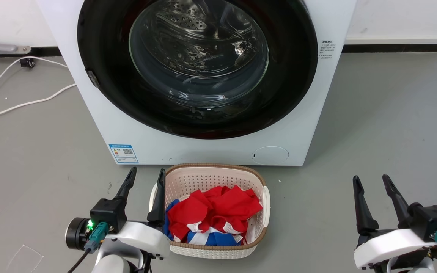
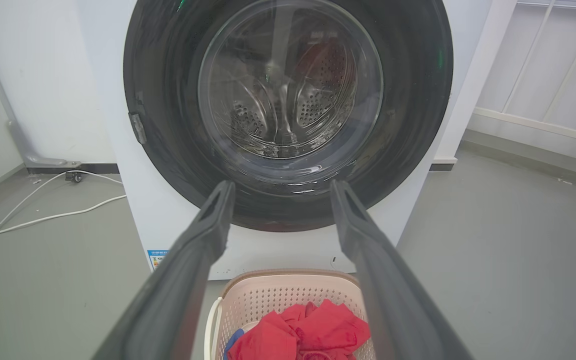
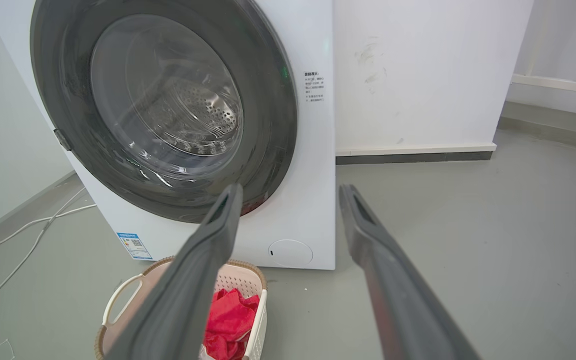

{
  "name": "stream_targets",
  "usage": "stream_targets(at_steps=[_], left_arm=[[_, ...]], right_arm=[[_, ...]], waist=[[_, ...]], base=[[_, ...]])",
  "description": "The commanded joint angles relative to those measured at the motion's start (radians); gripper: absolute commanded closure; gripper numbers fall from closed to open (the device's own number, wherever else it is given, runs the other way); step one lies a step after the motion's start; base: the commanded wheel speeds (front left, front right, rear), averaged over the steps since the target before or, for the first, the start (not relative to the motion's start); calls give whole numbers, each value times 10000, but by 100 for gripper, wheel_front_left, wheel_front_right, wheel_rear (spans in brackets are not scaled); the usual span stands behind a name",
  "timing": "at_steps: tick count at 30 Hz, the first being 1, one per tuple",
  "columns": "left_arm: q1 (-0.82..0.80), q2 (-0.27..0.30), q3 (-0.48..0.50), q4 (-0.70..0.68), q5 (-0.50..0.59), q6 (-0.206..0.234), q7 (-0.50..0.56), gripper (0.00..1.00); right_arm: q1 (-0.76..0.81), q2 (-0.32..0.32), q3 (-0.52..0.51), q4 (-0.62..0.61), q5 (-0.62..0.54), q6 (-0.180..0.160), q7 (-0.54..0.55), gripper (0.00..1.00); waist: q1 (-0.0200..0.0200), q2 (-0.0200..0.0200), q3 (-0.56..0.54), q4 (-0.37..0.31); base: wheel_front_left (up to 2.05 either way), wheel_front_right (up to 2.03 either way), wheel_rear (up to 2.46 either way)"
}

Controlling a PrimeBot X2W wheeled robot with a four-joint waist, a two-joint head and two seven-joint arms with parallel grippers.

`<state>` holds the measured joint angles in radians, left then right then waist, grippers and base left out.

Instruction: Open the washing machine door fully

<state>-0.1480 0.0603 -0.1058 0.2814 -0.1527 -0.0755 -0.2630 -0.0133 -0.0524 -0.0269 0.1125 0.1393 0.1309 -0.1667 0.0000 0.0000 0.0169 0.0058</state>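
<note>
Washing machine door (image 1: 101,57) sits flush against the washing machine (image 1: 203,151), glass facing the robot; left hand (image 1: 147,170) and right hand (image 1: 370,177) spread wide, empty.

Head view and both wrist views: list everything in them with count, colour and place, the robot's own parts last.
washing machine: one, white, on the floor against the wall
washing machine door: one, glossy black rim around clear glass, shut on the machine's front
label sticker: one, blue, machine's lower left corner
filter cap: one, white, round, machine's lower right
laundry basket: one, cream with a brown rim, on the floor before the machine
clothes: a heap, red, blue and white, in the basket
cable: two runs, white, floor left of the machine
left gripper: one, dark fingers, open, beside the basket's left rim
right gripper: one, dark fingers, open, right of the basket
</note>
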Motion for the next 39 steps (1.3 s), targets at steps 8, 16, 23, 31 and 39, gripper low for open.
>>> stream_targets(at_steps=[8,16,23,31,39], left_arm=[[-86,-38,83,-40,91,-64,-26,0],[-96,-78,159,-121,2,-74,-26,0],[-182,-102,176,-236,-299,1,-26,0],[-602,-105,-33,-616,-512,127,-26,0],[-1492,-101,-709,-1113,-717,289,-26,0]], right_arm=[[-108,34,-14,83,288,-3,38,100],[-386,32,-407,518,3869,-1,205,100],[-1489,25,-614,1363,10946,-1,506,100],[-3967,-251,-1320,2459,13946,1,1417,100],[-8120,-1686,-1177,5203,13916,-1,2477,100]], waist=[[0,0,-17,-9],[0,0,-11,-6],[0,0,180,-39],[0,0,932,-49],[0,0,2252,404]], base=[[0,0,0],[0,0,0],[0,0,0],[0,0,0],[0,0,0]])
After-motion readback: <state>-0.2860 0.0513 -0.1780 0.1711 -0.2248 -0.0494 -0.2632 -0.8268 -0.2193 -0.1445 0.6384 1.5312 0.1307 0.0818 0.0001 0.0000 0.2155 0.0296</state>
